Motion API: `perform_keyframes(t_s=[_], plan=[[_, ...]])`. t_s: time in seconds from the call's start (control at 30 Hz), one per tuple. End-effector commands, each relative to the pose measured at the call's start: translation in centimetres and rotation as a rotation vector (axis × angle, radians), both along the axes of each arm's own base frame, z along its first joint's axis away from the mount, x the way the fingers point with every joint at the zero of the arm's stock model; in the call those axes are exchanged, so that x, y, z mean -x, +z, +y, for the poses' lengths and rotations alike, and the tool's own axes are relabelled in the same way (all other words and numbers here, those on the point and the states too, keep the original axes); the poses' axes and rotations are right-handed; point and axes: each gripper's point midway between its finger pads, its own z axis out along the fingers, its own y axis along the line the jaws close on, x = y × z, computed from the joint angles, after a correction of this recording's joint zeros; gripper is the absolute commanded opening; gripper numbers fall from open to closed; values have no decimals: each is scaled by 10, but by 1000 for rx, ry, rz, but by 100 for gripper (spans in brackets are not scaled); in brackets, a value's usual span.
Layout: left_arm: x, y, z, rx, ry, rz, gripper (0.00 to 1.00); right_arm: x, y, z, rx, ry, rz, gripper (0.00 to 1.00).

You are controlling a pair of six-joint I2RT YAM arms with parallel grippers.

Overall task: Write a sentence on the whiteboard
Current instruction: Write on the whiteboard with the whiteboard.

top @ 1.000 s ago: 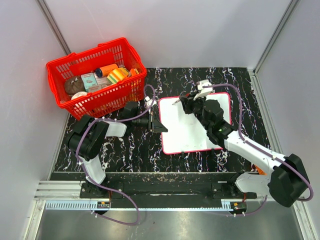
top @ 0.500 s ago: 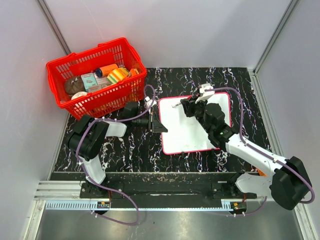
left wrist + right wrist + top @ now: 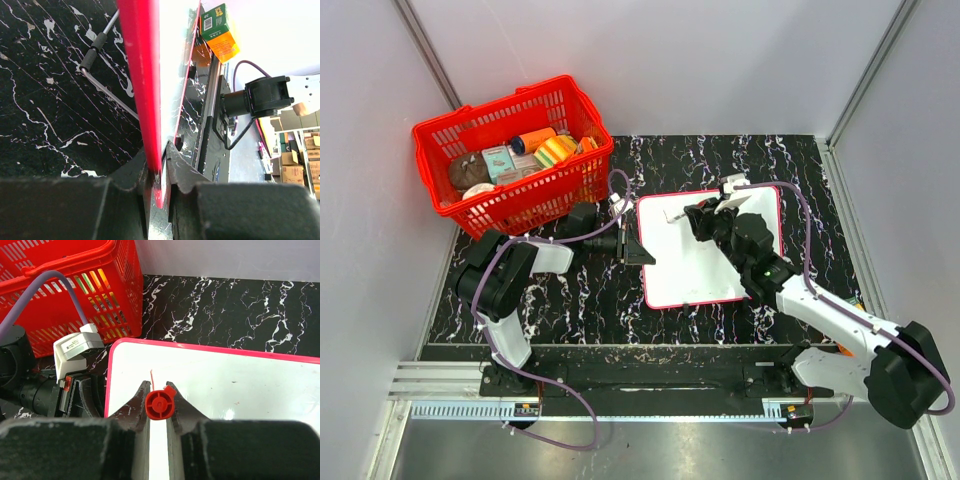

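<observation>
jaws: left gripper (image 3: 156,172) clamped on left edge of flat white red-rimmed whiteboard (image 3: 682,275), mid-table right; right gripper (image 3: 160,392) clamped on red round marker (image 3: 160,406). writing looks barely started, one short red stroke (image 3: 151,377) far-left. next: drag tip rightward w/ light pressure.

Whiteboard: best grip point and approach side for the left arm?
On the whiteboard, take the left edge about midway, coming in level from the left. The board is thin and flat, so only its rim fits between fingers, and the right hand with the marker occupies the far part. The left hand pinches there now.
</observation>
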Motion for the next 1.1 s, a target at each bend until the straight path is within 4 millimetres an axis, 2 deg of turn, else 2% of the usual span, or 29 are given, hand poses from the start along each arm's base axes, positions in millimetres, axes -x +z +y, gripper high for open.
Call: perform_keyframes(t_s=[0.0,0.23,0.5,0.6,1.07], plan=[[-2,-2,-5,-7,-25,-71,0,6,4,1,-7,15,-5,0],[-1,-2,-5,-12,-28,-72,0,5,44,8,-92,40,-78,0],[-1,-2,-7,-13,-33,-74,0,-10,61,9,-98,-6,-112,0],[0,-3,-6,-13,-35,-73,0,-15,61,8,-89,-23,-120,0],[0,-2,-7,-15,-38,-76,0,-28,42,9,-60,-63,-84,0]])
